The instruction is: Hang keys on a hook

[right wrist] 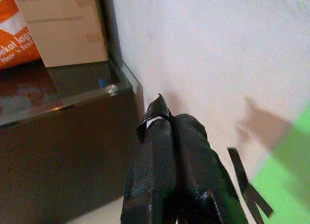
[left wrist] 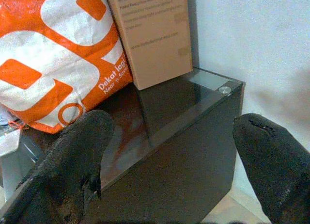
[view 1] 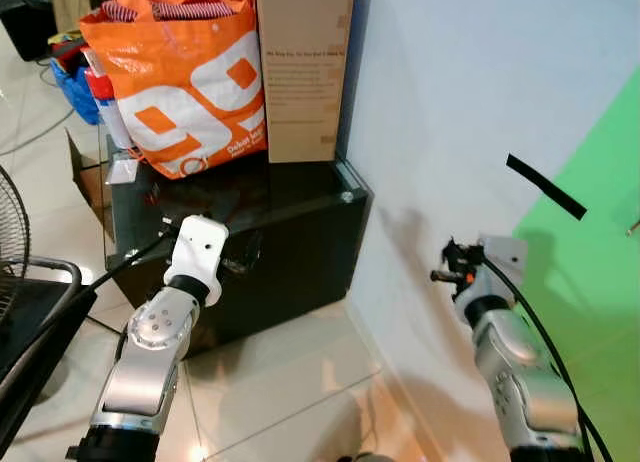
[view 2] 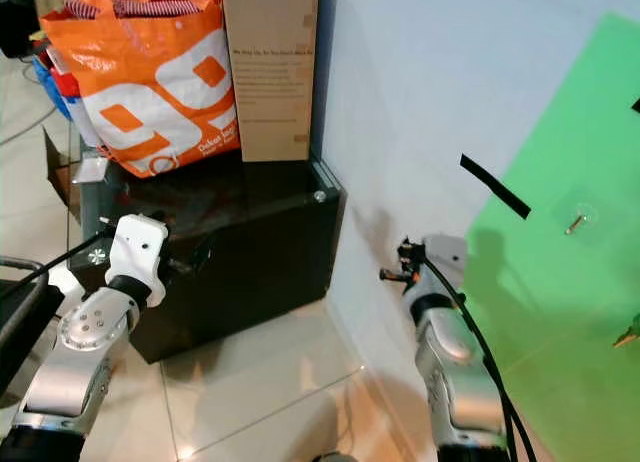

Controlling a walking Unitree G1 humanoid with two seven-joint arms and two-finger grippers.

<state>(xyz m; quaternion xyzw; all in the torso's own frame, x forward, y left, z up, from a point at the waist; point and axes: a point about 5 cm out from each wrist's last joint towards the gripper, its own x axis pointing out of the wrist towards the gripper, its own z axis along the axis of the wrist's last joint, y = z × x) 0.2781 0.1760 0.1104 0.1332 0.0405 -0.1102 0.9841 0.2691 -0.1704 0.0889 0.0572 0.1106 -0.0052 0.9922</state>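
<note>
Green sheet (view 2: 560, 282): hook (view 2: 576, 223) | right jaws (right wrist: 170, 136) closed | left jaws (left wrist: 169, 156) apart

Both eye views look forward and down from the head at the black glass counter (view 1: 300, 197) and white wall (view 1: 450, 92). Each wrist view looks closely along its fingers, sharing the counter corner; the right seems nearer the wall.
</note>
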